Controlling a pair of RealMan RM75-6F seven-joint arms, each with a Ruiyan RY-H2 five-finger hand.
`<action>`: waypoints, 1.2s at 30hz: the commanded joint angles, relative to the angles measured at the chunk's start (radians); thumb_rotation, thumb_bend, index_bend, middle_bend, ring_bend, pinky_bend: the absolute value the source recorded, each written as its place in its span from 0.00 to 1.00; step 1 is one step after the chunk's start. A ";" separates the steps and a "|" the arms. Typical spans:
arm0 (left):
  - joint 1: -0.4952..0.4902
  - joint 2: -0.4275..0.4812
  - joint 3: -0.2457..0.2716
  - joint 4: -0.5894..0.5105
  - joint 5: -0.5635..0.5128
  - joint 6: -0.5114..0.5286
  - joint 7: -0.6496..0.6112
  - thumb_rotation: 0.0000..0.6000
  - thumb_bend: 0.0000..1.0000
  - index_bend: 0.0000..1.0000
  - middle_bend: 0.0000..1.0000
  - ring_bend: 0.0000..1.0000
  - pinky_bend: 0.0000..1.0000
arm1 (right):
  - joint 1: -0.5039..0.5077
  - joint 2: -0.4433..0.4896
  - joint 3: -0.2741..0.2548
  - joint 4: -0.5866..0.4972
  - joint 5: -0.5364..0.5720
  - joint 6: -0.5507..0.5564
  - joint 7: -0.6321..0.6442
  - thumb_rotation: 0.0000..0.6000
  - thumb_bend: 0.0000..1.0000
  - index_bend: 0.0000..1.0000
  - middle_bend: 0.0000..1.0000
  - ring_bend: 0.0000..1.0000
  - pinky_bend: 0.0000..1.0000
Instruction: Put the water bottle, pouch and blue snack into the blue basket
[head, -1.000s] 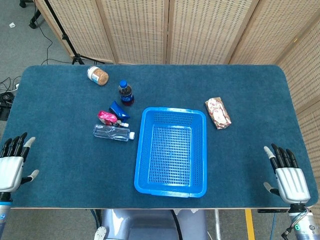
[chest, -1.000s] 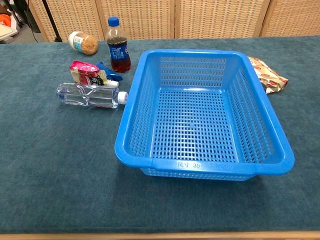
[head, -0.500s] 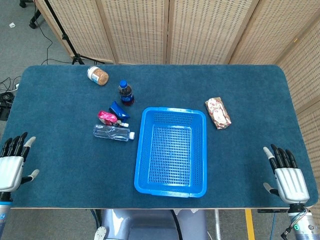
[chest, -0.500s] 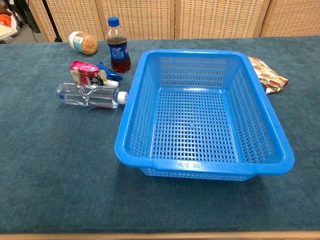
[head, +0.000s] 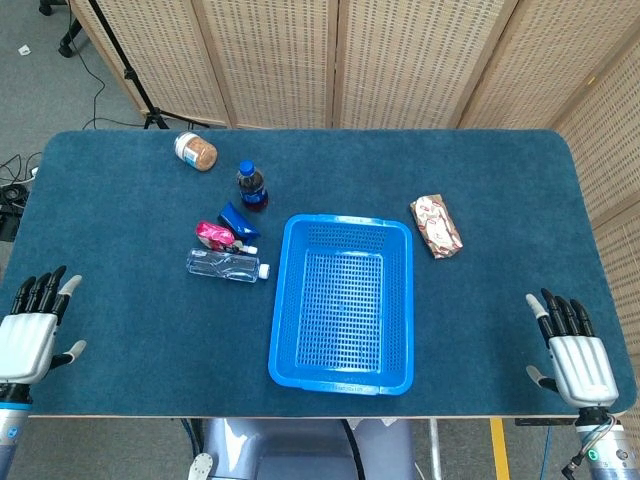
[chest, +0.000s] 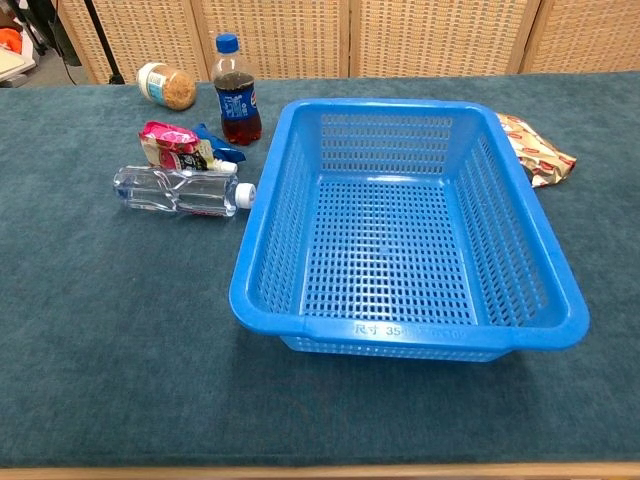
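Water bottle (head: 227, 265) lies left of centre beside the blue basket (head: 341, 371), while left hand (head: 28, 340) and right hand (head: 574, 356) wait at the bottom corners, fingers spread, holding nothing.

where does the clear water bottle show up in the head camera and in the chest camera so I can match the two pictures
Head view: the water bottle lies on its side left of centre, just left of the blue basket, white cap toward the basket.
Chest view: the water bottle lies in the upper left, cap nearly at the basket's left wall.
Shared landmark: the pink pouch lies right behind the bottle in both views.
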 joint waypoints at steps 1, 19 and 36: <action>-0.011 0.003 -0.006 -0.003 0.000 -0.010 0.012 1.00 0.17 0.00 0.00 0.00 0.00 | 0.000 0.000 0.001 -0.001 0.002 -0.001 0.001 1.00 0.16 0.01 0.00 0.00 0.00; -0.223 0.088 -0.094 -0.105 -0.098 -0.303 0.020 1.00 0.16 0.25 0.09 0.10 0.12 | -0.003 0.020 -0.005 -0.027 -0.007 -0.001 0.021 1.00 0.16 0.01 0.00 0.00 0.00; -0.421 -0.022 -0.156 -0.013 -0.379 -0.501 0.183 1.00 0.16 0.33 0.14 0.16 0.20 | -0.001 0.036 -0.008 -0.049 -0.001 -0.015 0.033 1.00 0.16 0.01 0.00 0.00 0.00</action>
